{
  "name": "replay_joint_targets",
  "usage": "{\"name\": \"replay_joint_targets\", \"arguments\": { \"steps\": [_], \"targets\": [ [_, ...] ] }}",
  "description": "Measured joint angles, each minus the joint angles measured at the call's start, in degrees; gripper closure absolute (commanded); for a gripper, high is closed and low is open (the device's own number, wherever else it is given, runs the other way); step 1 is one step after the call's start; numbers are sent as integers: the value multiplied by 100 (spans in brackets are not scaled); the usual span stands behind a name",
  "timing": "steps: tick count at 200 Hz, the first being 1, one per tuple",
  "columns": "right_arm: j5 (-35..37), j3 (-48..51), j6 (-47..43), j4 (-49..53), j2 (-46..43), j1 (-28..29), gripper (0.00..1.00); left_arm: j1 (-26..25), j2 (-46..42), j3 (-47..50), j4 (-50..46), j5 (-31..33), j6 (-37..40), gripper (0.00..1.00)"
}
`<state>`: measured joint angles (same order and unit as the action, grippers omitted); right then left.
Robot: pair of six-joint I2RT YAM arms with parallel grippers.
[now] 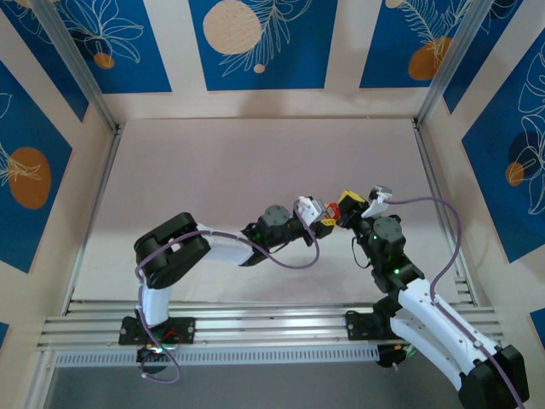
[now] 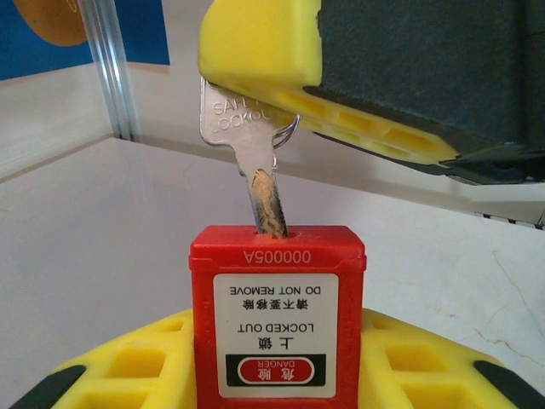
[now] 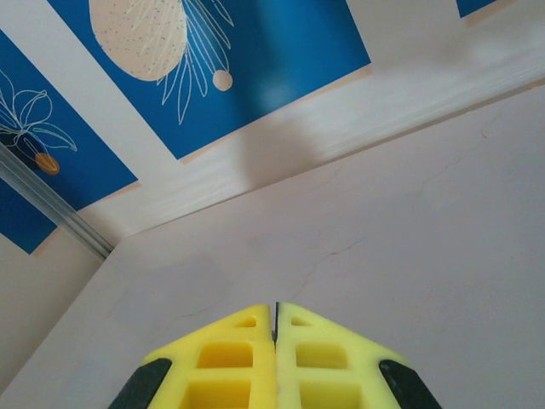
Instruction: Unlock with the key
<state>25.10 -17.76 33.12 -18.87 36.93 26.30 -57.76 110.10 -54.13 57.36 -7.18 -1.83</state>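
The key (image 2: 255, 162) is seen with its blade sunk into the keyway of a red padlock (image 2: 277, 324), held up clear of the worktop (image 1: 255, 170). Its stamped bow is pinched by the right claw (image 3: 275, 341), whose yellow fingers are pressed fully together. The padlock body is clamped between the ribbed yellow fingers (image 2: 128, 366) of the left claw (image 2: 277, 379), which is partly closed around it.

The key is judged light, thin and stiff. Its smooth pale metal may be expected to slip or twist between the pads. The flat bow is the place to be gripped, faces against pads. The blade looks tarnished brown.

The padlock is a glossy, blocky plastic case bearing a white warning label. It is probably light, yet firm enough to be squeezed.
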Motion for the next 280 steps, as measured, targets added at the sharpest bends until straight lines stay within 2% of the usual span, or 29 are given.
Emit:
{"name": "replay_joint_targets", "arguments": {
  "steps": [134, 212, 280],
  "targets": [
    [-168, 214, 295, -433, 26, 0, 100, 101, -227, 4, -385, -264, -280, 81],
    [304, 278, 564, -481, 199, 306, 100, 144, -232, 26, -573, -219, -219, 82],
    [302, 343, 599, -638, 267, 354, 100, 297, -232, -2, -660, -439, -240, 82]
  ]
}}
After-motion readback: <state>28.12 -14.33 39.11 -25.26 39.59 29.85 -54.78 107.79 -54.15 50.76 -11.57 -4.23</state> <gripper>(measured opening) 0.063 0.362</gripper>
